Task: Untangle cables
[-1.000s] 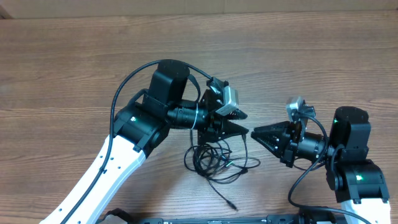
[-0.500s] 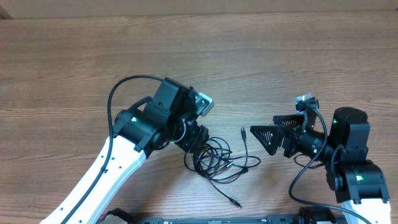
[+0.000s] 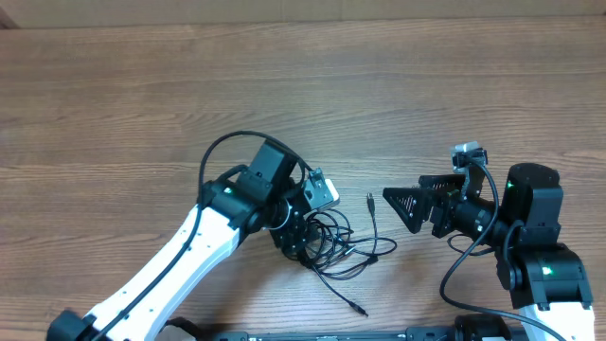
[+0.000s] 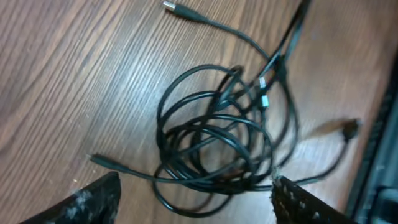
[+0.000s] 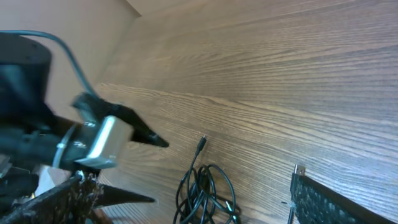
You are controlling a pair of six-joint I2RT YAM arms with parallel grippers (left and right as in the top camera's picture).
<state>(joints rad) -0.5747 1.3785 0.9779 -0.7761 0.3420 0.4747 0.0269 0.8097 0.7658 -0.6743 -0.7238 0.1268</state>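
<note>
Wood-grain table [image 3: 114, 114], bearing one knotted black cable bundle [image 3: 333, 248] directly beneath left end effector [image 4: 196, 180], released and empty; right end effector [image 3: 393, 203] released, just beside; step: approach; next likely: descend, pinch one loop.

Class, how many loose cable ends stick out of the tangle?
3, in the left wrist view: a top plug, a lower-left end, a right end. Others may be hidden in the tangle.

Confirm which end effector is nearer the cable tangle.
Left. The left end effector hangs open directly over the cable tangle; the right end effector sits apart on the robot's right, clear of the loops.
</note>
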